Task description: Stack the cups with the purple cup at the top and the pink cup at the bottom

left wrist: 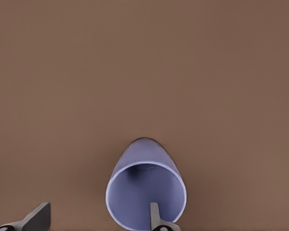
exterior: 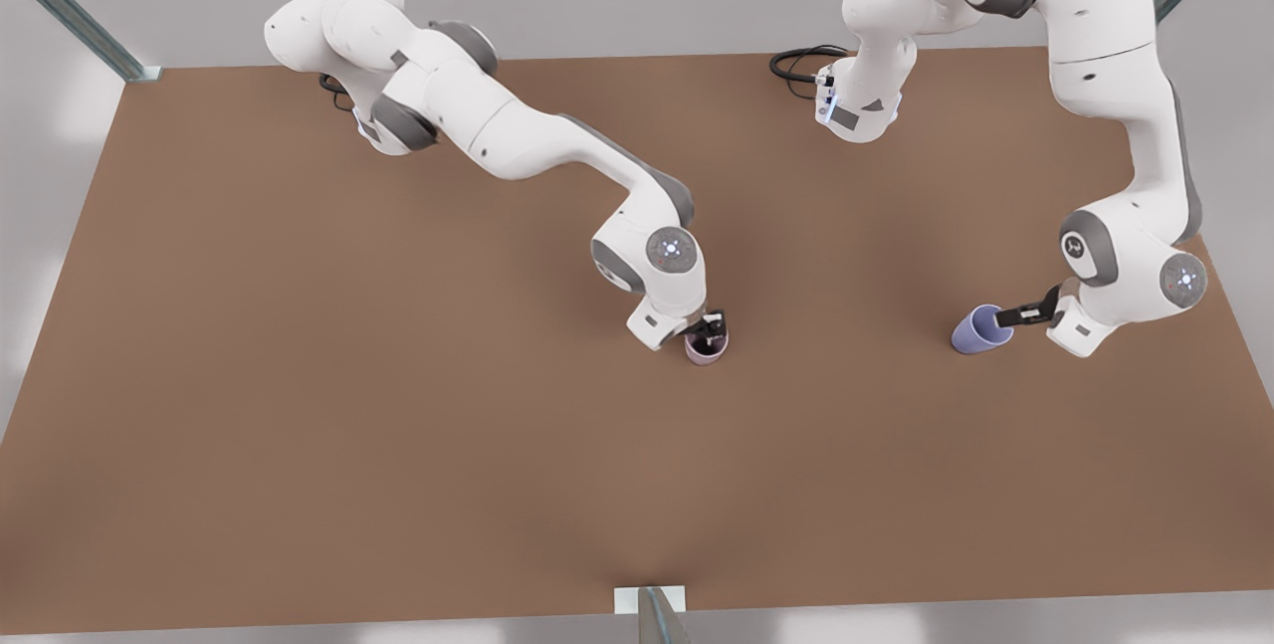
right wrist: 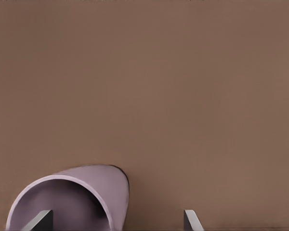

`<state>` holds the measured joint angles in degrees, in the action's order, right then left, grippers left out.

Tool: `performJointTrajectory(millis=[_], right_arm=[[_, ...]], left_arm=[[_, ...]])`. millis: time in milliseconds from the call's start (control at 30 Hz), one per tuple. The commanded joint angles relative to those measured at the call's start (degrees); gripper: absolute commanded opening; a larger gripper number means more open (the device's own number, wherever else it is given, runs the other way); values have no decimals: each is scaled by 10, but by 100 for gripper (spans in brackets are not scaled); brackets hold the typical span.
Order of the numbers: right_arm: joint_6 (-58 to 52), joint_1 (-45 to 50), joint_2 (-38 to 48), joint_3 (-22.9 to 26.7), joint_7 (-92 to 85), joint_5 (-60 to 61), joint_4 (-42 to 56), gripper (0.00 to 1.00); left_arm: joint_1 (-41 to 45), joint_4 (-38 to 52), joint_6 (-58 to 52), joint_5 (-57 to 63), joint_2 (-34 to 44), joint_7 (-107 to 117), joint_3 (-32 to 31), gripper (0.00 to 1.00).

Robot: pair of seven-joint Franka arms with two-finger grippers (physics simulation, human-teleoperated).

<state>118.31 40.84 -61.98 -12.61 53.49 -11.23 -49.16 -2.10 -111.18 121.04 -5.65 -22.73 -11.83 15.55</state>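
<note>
Brown tabletop (exterior: 398, 425) spreads under both arms, and you can take the pink cup (exterior: 706, 346) as your landmark in the front view: it sits near the table's middle with the right gripper (exterior: 708, 328) directly over its rim. Well apart from the pink cup, toward the front view's right, the purple cup (exterior: 976, 329) has the left gripper (exterior: 1017, 315) reaching into its mouth from the side away from the pink cup.

Turn to the left wrist view and you see the purple cup (left wrist: 146, 190) with its open mouth facing the camera. The left gripper (left wrist: 98, 219) is spread, one finger (left wrist: 155, 215) inside the mouth, the other outside the wall, straddling it without pinching.

Your right wrist view shows the pink cup (right wrist: 72, 202) mouth-on too. The right gripper (right wrist: 116, 220) is also spread: one finger (right wrist: 41, 220) lies inside the cup, the other stands off beyond its wall over bare table.
</note>
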Motion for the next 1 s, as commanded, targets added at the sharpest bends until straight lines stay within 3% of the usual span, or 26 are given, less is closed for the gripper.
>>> performJointTrajectory(millis=[0,167,200,233,267,300,433,600,700,767,867,900,967], right_arm=[[-17,-2,6,0,28,2,0,100],[-77,-57,87,-2,1,3,-8,100],[-108,-93,115,-8,-36,12,-8,100],[-128,-135,145,-8,-82,31,-19,100],[-127,-173,182,-8,-117,31,-54,100],[-125,-231,220,-8,-130,31,-93,100],[-128,-406,342,-7,-346,38,-233,100],[-183,-480,377,-6,-465,75,-246,100],[-206,-504,418,-1,-478,75,-272,100],[-198,-524,498,-1,-493,78,-362,100],[-196,-411,541,122,-580,107,-403,100],[-181,-383,563,147,-617,107,-440,100],[-174,-384,552,147,-792,123,-437,100]], left_arm=[[0,-2,16,-1,-8,-51,0,100],[0,-9,46,-9,-37,-51,0,100],[0,-9,43,-9,-39,-50,0,79],[0,-9,37,-9,-38,-49,0,52],[0,-9,31,-9,-38,-48,-1,34],[0,-10,27,-37,-38,-46,0,24],[0,-15,26,-44,-40,-46,-1,21],[8,-6,12,-39,-7,-31,-19,21],[108,51,-71,-38,48,174,-25,21],[191,77,-86,-38,48,327,-25,21],[251,175,-172,-38,36,510,-72,21],[263,196,-172,-38,24,548,-85,21],[304,218,-172,-37,19,599,-100,21]])
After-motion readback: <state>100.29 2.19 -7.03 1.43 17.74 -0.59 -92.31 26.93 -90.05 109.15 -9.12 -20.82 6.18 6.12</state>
